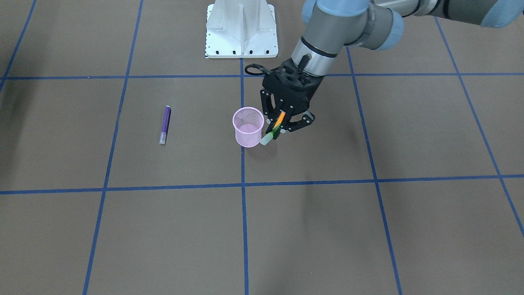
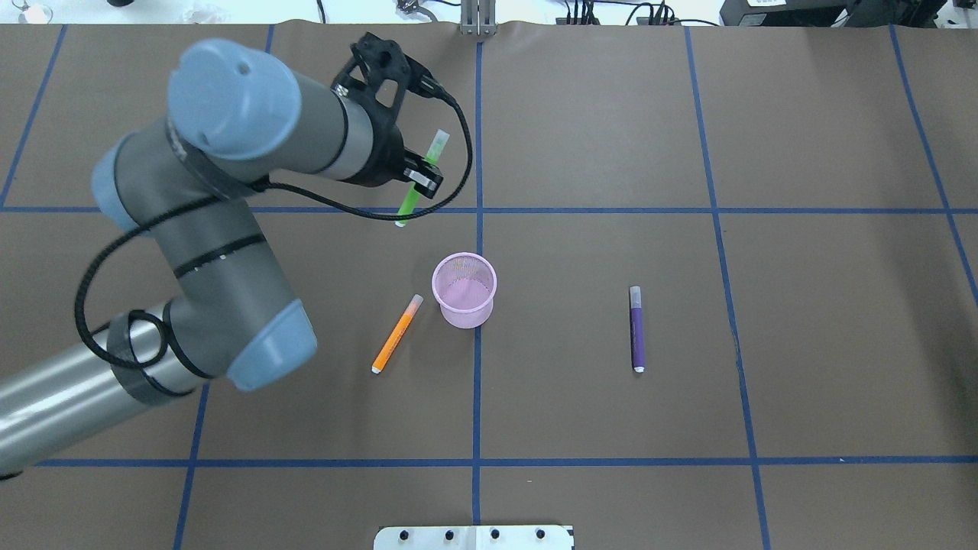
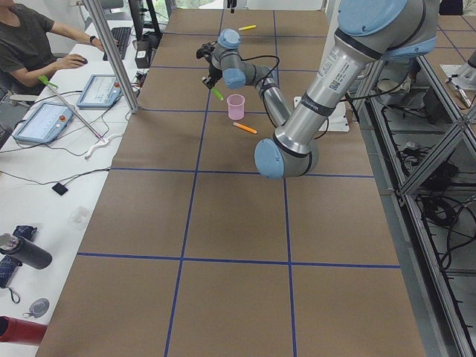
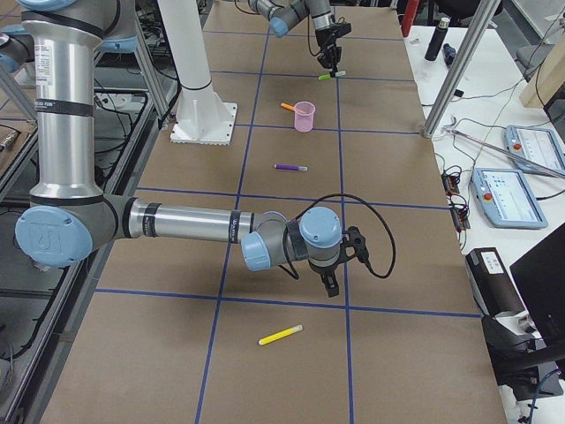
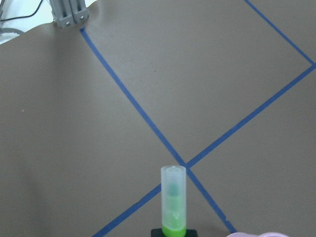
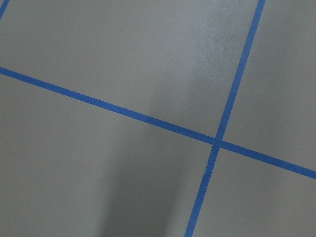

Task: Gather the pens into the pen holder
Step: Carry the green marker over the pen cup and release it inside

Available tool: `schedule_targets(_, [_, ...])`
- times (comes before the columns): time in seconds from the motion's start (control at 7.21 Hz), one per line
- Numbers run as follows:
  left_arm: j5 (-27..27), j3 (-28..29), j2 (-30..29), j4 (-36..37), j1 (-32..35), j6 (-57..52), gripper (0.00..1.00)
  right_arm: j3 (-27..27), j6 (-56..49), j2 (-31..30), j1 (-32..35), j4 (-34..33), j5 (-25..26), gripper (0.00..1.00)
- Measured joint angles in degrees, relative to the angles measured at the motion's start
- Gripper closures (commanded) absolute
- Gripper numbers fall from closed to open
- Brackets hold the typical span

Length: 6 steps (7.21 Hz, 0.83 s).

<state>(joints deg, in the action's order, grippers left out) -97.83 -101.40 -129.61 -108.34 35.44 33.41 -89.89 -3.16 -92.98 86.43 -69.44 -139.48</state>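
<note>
My left gripper (image 2: pixel 419 179) is shut on the green pen (image 2: pixel 410 200) and holds it tilted above the table, beyond and left of the pink mesh pen holder (image 2: pixel 464 309). In the front view the left gripper (image 1: pixel 282 125) hangs right beside the holder (image 1: pixel 247 137), with the pen's pale cap (image 1: pixel 266 140) low. The left wrist view shows the green pen (image 5: pixel 173 202) between the jaws. The orange pen (image 2: pixel 396 334) lies left of the holder and the purple pen (image 2: pixel 636 328) lies to its right. My right gripper (image 4: pixel 331 283) shows only in the right side view; it is open.
A yellow pen (image 4: pixel 281 335) lies on the table near the right arm. The white robot base plate (image 1: pixel 241 30) stands in front of the holder. Blue tape lines grid the brown table. An operator sits at the table's far edge (image 3: pixel 33 44).
</note>
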Motion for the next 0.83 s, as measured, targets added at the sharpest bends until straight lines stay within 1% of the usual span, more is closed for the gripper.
schedule_targets(0.14, [7.08, -1.05, -0.06, -0.82, -4.29, 0.08, 1.0, -0.02, 0.02, 0.21, -0.08, 0.0, 0.0, 0.0])
schedule_targets(0.28, [11.94, -1.29, 0.07, -2.14, -7.67, 0.07, 1.0, -0.02, 0.15, 0.41, -0.21, 0.0, 0.0, 0.0])
schedule_targets(0.42, [15.7, -1.01, 0.19, -3.3, -10.18, 0.03, 1.0, -0.04, 0.35, 0.54, -0.37, 0.0, 0.0, 0.0])
schedule_targets(0.55, [18.36, -0.42, 0.27, -4.5, -11.76, 0.0, 1.0, -0.08, 0.41, 0.63, -0.43, 0.0, 0.0, 0.0])
schedule_targets(0.83, [21.49, 1.88, 0.32, -7.86, -13.34, -0.07, 1.0, -0.06, 0.43, 0.68, -0.52, 0.01, 0.05, 0.0])
